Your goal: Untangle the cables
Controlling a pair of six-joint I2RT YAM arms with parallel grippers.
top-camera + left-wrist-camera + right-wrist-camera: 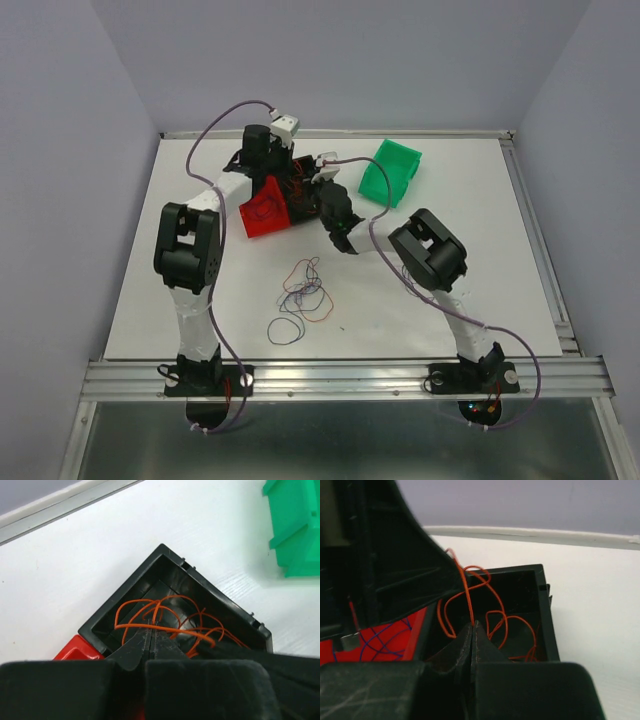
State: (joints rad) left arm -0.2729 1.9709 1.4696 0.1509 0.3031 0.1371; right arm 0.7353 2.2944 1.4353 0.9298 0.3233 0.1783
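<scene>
Holdings, as they lie:

1. My left gripper [151, 632]: jaws pressed together, tips above the square black plastic bin [125, 592]. One strand of the hair-thin orange cables [172, 628] crosses just at the tips; I cannot tell whether it is caught.
2. My right gripper [472, 627]: jaws pressed together over the same bin, pinching an orange strand that rises from the tips.
3. Red plastic bin [262, 215]: touching the black bin, with thin blue cables [385, 641] looped inside.
4. Loose tangle of blue, red and black cables [303, 290]: on the white table [500, 250], nearer the arm bases, apart from the bins.
5. Green plastic bin [390, 172]: far right, tilted.
</scene>
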